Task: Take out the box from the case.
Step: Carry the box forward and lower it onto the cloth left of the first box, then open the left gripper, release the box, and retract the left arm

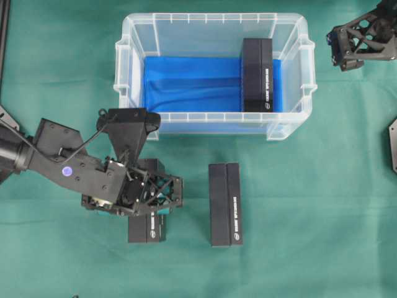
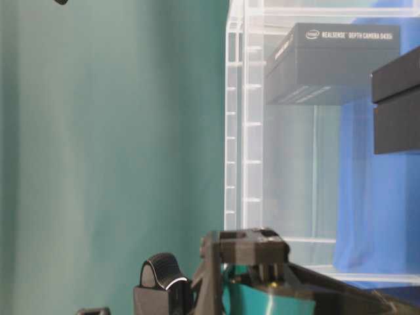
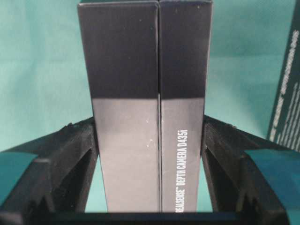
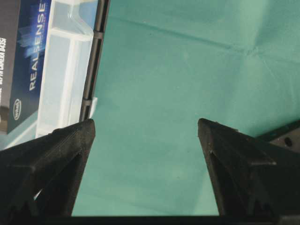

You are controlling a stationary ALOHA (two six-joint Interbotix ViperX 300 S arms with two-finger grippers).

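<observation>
At the near edge of the green cloth-covered worktop [image 1: 298, 205], a black rectangular RealSense box [image 3: 145, 103] is seen lying flat between the fingers of the left hand [image 1: 149, 195]; in the left wrist view the two black fingers stand just against its long sides, and whether they press it or have only just parted from it cannot be told. White lettering reading "DEPTH CAMERA D435i" runs along the box's matte cardboard face, which is split by a lengthwise seam. Just to its right, apart from it, a second black box [image 1: 226, 204] of the same shape is laid on the cloth, its white print too small to read from overhead. Farther back, the case [image 1: 214, 121], a clear translucent plastic bin with a rimmed edge and moulded side handles, is set on the worktop with a wrinkled blue sheet [image 1: 186, 84] lining its bottom. A third black box [image 1: 257, 74] is left inside it, at the right end; "intel REALSENSE DEPTH CAMERA D435i" is read on it in the table-level view. Beyond the case's right end, the right hand [image 1: 338, 46] is held above bare cloth, its fingers spread wide with nothing between them.
</observation>
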